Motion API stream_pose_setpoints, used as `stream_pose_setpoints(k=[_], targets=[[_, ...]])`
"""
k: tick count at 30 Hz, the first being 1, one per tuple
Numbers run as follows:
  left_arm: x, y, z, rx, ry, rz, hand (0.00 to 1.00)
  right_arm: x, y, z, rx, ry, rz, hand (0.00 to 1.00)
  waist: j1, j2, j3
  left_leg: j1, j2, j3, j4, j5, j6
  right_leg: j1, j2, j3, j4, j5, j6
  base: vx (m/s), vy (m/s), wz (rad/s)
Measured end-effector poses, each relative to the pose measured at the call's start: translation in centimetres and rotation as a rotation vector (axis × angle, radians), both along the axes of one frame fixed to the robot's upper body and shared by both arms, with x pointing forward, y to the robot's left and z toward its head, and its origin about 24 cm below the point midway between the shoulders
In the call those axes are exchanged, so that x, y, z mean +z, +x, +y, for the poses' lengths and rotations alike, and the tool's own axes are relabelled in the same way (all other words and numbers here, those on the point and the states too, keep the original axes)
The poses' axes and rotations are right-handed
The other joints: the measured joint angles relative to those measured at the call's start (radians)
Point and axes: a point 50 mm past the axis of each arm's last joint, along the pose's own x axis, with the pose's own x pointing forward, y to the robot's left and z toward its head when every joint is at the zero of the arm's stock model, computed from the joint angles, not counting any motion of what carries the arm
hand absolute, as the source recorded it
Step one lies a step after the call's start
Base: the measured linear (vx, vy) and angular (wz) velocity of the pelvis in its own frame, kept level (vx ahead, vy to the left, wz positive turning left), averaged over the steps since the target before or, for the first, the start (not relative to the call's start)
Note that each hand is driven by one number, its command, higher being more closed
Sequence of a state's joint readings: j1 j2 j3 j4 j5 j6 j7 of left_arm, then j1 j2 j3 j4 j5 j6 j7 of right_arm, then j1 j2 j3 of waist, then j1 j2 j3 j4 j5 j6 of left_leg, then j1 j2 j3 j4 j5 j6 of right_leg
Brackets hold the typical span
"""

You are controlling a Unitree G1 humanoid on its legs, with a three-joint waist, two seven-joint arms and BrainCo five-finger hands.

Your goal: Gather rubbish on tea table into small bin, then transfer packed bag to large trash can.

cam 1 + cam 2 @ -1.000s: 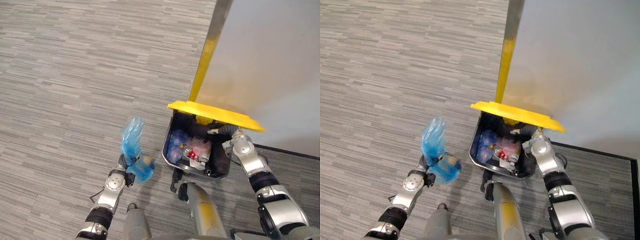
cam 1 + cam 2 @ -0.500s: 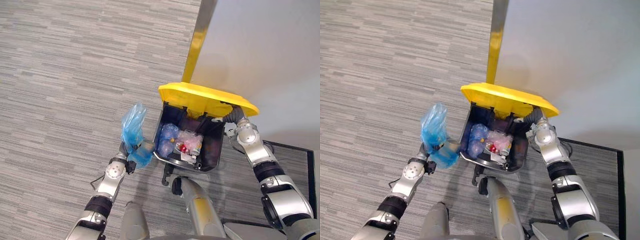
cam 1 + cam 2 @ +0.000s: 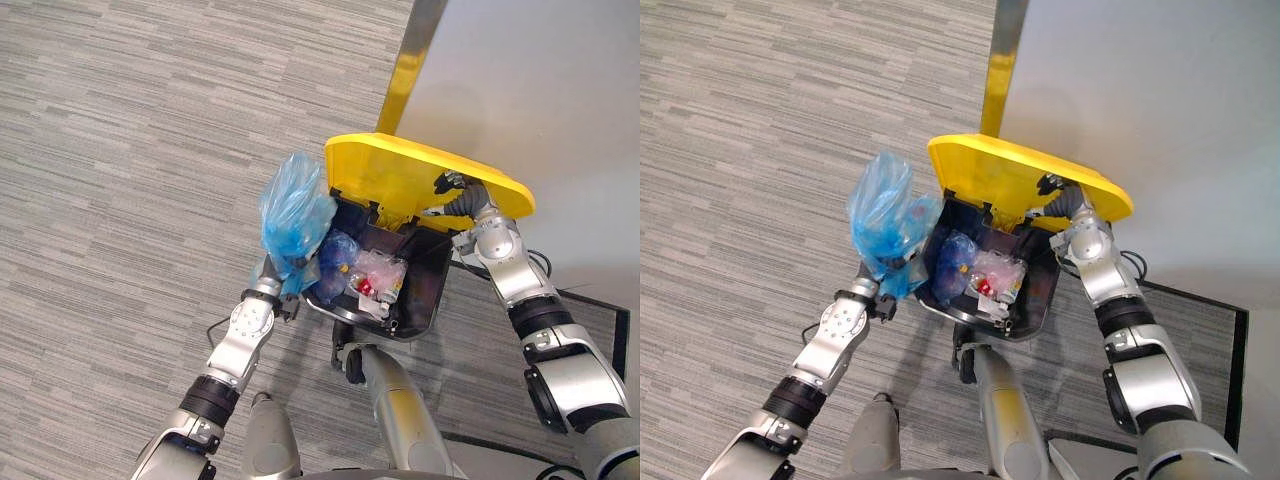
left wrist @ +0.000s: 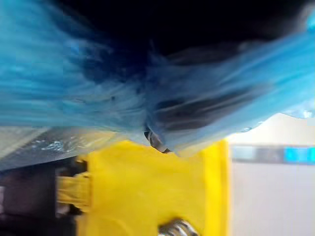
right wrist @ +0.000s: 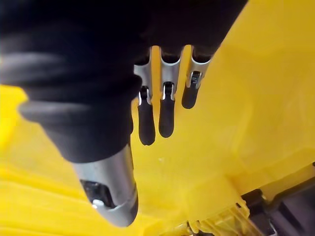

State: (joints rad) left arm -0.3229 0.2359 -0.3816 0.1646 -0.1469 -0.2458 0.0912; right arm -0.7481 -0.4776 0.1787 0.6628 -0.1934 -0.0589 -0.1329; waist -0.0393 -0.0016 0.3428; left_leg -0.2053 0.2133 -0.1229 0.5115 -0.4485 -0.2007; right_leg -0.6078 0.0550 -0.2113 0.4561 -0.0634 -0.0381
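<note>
left hand [image 3: 268, 296], curled round the neck of the blue rubbish bag [image 3: 295, 212], has swung it from beside the black trash can [image 3: 436, 288] to its left rim; right hand [image 5: 165, 109], fingers straight, props the yellow lid [image 3: 398, 180] higher; release looks next.

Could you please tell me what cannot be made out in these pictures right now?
Contents of the blue bag: eye views, its crumpled film hides them.
Grip of the left hand: eye views, the bag covers it; left wrist view, blurred blue film lies in front.
Rubbish in the large trash can: too small to identify, and it hides the can's floor.
Yellow lid: right wrist view, edges cut off behind the right hand.
</note>
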Motion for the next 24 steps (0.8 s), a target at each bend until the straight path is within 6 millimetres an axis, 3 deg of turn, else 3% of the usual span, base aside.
stream_pose_setpoints(k=[8, 14, 20, 24], targets=[[1.9, -0.4, -4.2, -0.175, 0.037, -0.083, 1.00, 2.1, 1.2, 1.7, 0.039, -0.047, -0.026, 0.00, -0.003, 0.002, 0.000, -0.014, -0.008, 0.020, 0.012, -0.001, 0.004, 0.002, 0.006, 0.022, -0.044, 0.053, -0.032, 0.00, 0.066, -0.09], [3.1, -0.8, -7.0, -0.274, 0.052, -0.128, 1.00, 2.9, 1.8, 2.7, 0.046, -0.036, -0.025, 0.00, -0.004, 0.002, 0.000, -0.007, -0.020, 0.038, 0.009, -0.001, 0.005, -0.002, 0.001, 0.043, -0.041, 0.060, -0.027, 0.02, 0.038, -0.06], [2.2, 0.5, -8.9, -0.290, 0.154, -0.098, 1.00, 3.1, 2.0, 3.7, 0.072, -0.057, -0.024, 0.00, -0.007, 0.002, 0.001, -0.017, -0.037, 0.050, 0.028, -0.001, 0.007, -0.008, -0.008, 0.057, -0.044, 0.071, -0.020, -0.03, 0.030, -0.04], [1.6, 1.2, -9.4, -0.278, 0.216, -0.069, 1.00, 5.2, 2.4, 4.4, 0.088, -0.061, -0.076, 0.00, -0.008, -0.002, 0.039, -0.025, -0.041, 0.068, 0.041, -0.003, 0.009, -0.015, -0.007, 0.072, -0.052, 0.080, -0.007, -0.04, 0.005, -0.09]])
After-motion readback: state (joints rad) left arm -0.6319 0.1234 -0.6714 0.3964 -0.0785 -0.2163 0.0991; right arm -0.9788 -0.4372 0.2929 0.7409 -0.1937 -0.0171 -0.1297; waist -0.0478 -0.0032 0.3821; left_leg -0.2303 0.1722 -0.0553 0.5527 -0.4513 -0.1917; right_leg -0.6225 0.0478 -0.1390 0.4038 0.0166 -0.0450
